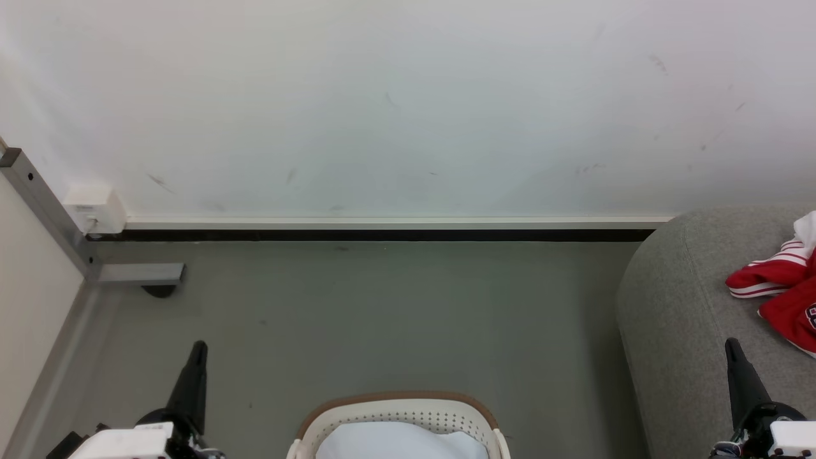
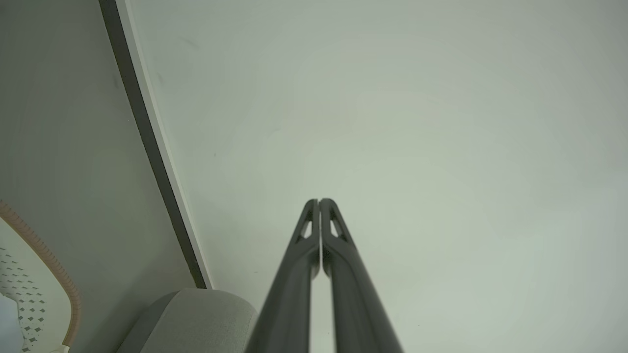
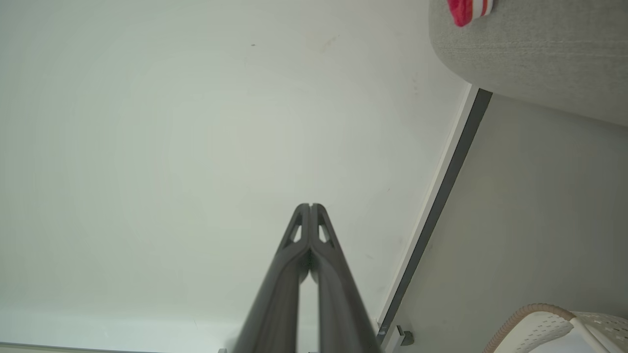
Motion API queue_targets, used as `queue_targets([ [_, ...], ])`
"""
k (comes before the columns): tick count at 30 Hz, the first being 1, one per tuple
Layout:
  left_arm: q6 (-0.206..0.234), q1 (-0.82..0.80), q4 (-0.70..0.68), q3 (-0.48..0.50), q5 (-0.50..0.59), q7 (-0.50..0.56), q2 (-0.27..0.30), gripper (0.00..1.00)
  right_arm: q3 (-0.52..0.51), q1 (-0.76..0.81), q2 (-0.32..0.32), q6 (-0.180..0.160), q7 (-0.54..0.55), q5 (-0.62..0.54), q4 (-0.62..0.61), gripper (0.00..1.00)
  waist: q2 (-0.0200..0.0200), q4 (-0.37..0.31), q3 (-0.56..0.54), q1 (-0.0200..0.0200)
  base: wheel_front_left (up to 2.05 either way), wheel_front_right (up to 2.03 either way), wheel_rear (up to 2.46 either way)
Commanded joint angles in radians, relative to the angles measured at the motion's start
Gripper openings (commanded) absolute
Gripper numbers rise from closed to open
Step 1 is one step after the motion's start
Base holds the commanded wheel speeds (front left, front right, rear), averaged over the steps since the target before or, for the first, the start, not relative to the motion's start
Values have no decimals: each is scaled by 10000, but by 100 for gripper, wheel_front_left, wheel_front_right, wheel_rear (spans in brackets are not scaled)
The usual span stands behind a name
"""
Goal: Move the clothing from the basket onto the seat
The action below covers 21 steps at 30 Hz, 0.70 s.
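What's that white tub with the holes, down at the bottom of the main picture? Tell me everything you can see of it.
The basket is cream-white, plastic by the look of it, with a curved wall pierced by rows of small holes and a brown band along its rim. It stands upright on the grey floor, to the left of the grey seat and apart from it. The picture's bottom edge cuts off its near part. Something smooth and pale bluish-white lies inside it.

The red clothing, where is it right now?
The clothing lies on the grey seat at the head view's far right, above the right hand, apart from the basket at bottom centre.
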Motion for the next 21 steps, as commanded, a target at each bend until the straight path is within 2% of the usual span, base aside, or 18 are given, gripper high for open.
queue_targets([
  [1, -13, -87, 6, 33, -136, 27, 16, 0, -25, -104, -2, -21, 23, -11, 24, 0, 0, -1, 0, 0, 0, 0, 0],
  [21, -13, -87, 5, 41, -125, 37, 9, 0, -72, -111, 33, -21, 50, -61, 27, 0, 0, -1, 0, 0, 0, 0, 0],
])
